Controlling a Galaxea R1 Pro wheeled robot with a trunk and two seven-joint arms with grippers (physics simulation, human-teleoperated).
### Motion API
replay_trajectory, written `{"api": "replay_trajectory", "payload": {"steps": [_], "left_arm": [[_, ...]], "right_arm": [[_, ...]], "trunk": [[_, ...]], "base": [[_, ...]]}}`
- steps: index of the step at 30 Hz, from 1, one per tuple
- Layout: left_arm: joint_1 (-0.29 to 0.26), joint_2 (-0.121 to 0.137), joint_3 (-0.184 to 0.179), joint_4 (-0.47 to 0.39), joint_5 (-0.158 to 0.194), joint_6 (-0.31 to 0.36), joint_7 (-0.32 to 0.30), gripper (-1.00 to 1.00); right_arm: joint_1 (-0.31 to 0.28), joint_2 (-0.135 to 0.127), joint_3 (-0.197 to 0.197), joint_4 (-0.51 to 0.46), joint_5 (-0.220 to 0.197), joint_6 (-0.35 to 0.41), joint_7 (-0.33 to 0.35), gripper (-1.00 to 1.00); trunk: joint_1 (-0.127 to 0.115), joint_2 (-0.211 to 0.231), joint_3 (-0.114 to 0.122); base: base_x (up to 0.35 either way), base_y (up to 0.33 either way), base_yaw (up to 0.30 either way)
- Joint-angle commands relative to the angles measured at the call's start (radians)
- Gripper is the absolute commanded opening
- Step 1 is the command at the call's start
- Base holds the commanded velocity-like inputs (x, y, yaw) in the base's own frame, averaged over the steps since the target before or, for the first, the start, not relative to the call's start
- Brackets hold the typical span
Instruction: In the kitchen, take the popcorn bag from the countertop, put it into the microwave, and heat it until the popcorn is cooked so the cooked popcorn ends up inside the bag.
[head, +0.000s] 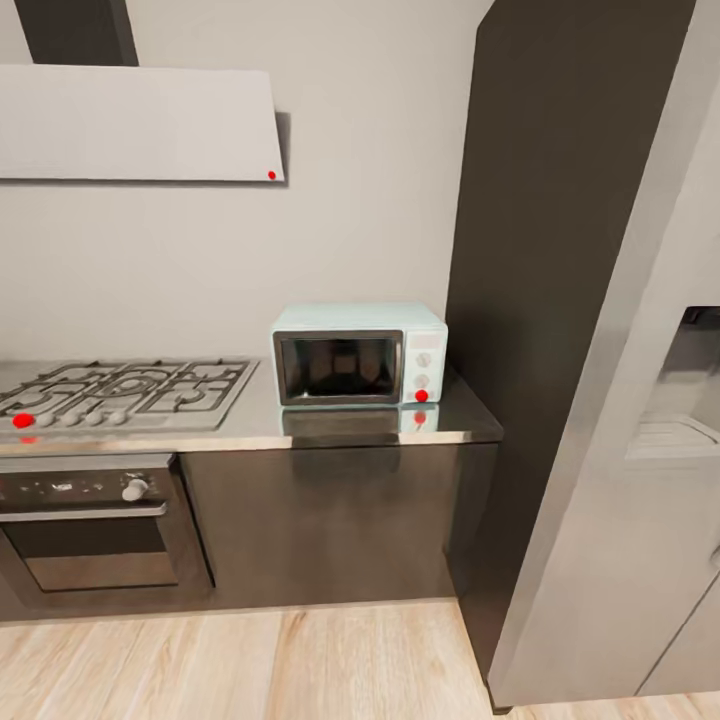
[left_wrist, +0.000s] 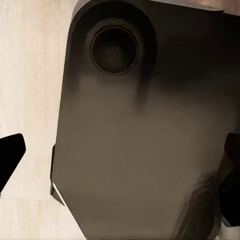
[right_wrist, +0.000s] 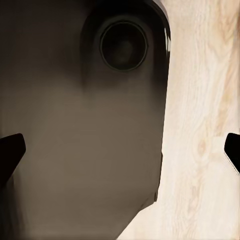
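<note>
Facing you, the small pale blue boxy microwave (head: 360, 354) lies long side left-right on the glossy grey countertop (head: 250, 425), dark glass door closed; both grippers' fingers (left_wrist: 11, 155) (right_wrist: 11, 150) spread, released.

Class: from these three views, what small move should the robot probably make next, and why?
Probably turn the head or base to look along the countertop. The microwave stands there with its door shut, beside the hob, but the popcorn bag is not seen.

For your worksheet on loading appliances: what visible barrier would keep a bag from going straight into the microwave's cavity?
The microwave on the countertop has its dark glass door shut across the cavity. Nothing else visible stands before it.
</note>
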Motion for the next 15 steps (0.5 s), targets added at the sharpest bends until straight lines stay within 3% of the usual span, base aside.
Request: {"api": "replay_trajectory", "payload": {"steps": [1, 15], "left_arm": [[0.000, -0.001, 0.000, -0.001, 0.006, 0.000, 0.000, 1.00], [0.000, 0.000, 0.000, -0.001, 0.007, 0.000, 0.000, 1.00]], "right_arm": [[0.000, 0.000, 0.001, 0.000, 0.001, -0.003, 0.001, 1.00], [0.000, -0.001, 0.001, 0.000, 0.003, -0.004, 0.001, 1.00]], "trunk": [[0.001, 0.000, -0.001], [0.001, 0.000, -0.001]], "base": [[0.312, 0.000, 0.000], [0.293, 0.000, 0.000]]}}
